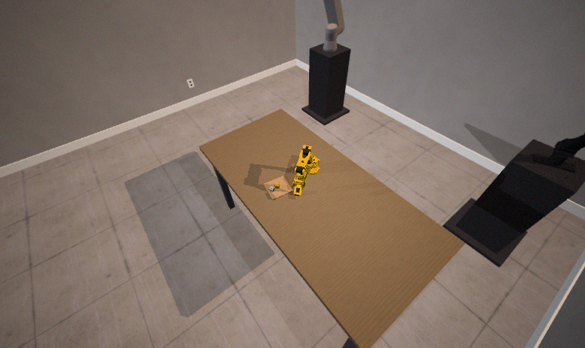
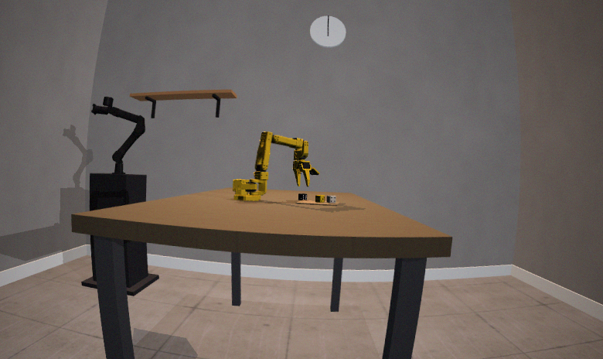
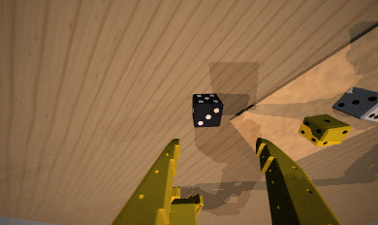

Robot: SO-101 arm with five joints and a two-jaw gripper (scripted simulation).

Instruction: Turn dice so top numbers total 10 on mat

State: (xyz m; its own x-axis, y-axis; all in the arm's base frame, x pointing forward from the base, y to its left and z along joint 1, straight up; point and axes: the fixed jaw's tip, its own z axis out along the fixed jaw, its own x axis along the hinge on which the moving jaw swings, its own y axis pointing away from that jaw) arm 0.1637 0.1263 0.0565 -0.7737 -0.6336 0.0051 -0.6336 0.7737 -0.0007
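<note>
A black die (image 3: 207, 110) lies flat on the bare table, just off the corner of the tan mat (image 3: 304, 112). A yellow die (image 3: 325, 129) and a grey-and-white die (image 3: 363, 103) lie on the mat. My gripper (image 3: 216, 142) is open and empty, hanging above the table a short way from the black die. In the exterior view the gripper (image 2: 304, 180) hovers above the black die (image 2: 301, 196), with the yellow die (image 2: 319, 199) and the white die (image 2: 331, 199) to its right. In the top view the arm hides the black die.
The arm's base (image 2: 249, 189) stands on the wooden table behind the mat. The mat (image 1: 278, 188) lies near the table's long left edge. Black pedestals with other arms stand on the floor away from the table.
</note>
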